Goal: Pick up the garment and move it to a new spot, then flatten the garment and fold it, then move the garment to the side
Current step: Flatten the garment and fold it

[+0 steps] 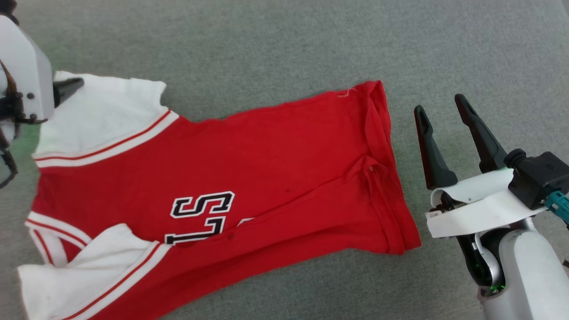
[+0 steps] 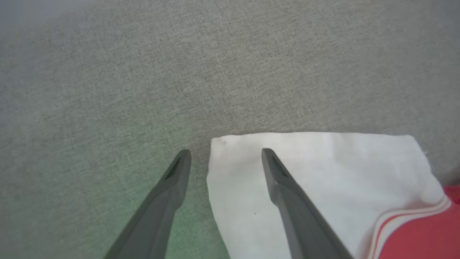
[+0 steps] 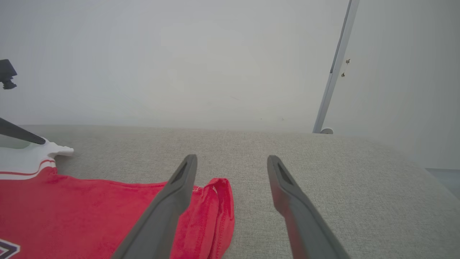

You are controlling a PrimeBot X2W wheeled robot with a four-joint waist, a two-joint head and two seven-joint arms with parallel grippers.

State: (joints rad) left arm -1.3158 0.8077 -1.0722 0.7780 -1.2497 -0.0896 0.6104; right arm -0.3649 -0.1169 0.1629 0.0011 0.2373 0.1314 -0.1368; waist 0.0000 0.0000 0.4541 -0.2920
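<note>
Garment [image 1: 266, 169]: red shirt with white sleeves, lying mostly flat on the grey fabric surface [image 1: 284, 40]. In the head view it runs from 9 o'clock to 3 o'clock.
- Hem [image 1: 386, 169] at the 3 o'clock end, bunched into a few ridges.
- Sleeves at the 9 o'clock end: one [image 1: 106, 115] toward 10 o'clock, the other [image 1: 89, 271] toward 8 o'clock, both with red-and-white striped trim.
- Black lettering [image 1: 202, 218] outlined in white, partly covered by a diagonal fold of red cloth across the body.

Left end effector [image 2: 225, 153]: fingers apart, nothing between them. It is at the 10 o'clock sleeve. In the left wrist view one finger is over the sleeve's corner and the other over bare fabric surface. Contact with the cloth: cannot tell.

Right end effector [image 1: 440, 104]: fingers apart, holding nothing. It is at 3 o'clock of the shirt, just beside the hem and clear of it, fingertips pointing toward 12 o'clock.

Right wrist view: a pale wall [image 3: 179, 64] and a slanted white post [image 3: 334, 72] behind the surface.
</note>
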